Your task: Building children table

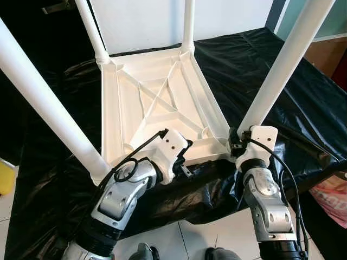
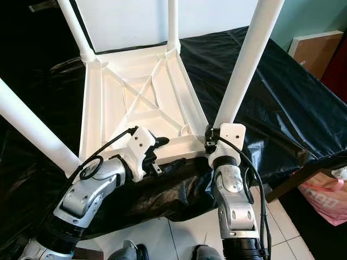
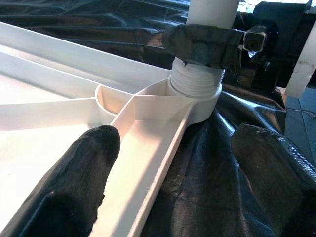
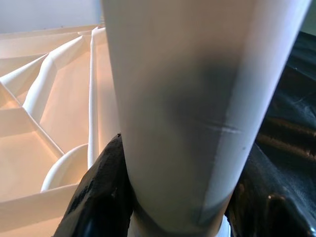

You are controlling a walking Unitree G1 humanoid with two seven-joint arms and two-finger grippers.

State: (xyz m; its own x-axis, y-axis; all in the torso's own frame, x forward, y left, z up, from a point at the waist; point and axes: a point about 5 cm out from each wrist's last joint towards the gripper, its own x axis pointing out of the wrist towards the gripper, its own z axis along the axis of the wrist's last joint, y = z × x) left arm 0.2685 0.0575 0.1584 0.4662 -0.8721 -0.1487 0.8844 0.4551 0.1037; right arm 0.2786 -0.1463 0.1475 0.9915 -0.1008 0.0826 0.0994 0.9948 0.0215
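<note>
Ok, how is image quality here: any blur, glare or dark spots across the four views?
Left eye view: sharp, the table leg bright, the black sheet showing glossy highlights. Left wrist view: the left gripper's fingers soft, very close to the lens. Right wrist view: the leg held by the right gripper crowds the lens, soft and shadowed down one side.

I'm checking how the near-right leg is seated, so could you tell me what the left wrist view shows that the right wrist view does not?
Left wrist view: the leg's threaded base sits in the corner socket, and the left gripper is open astride the tabletop rim.

Right wrist view: the right gripper is clamped on the leg, with the underside ribs in sight.

Both: the same leg, the upturned tabletop, the black sheet.
</note>
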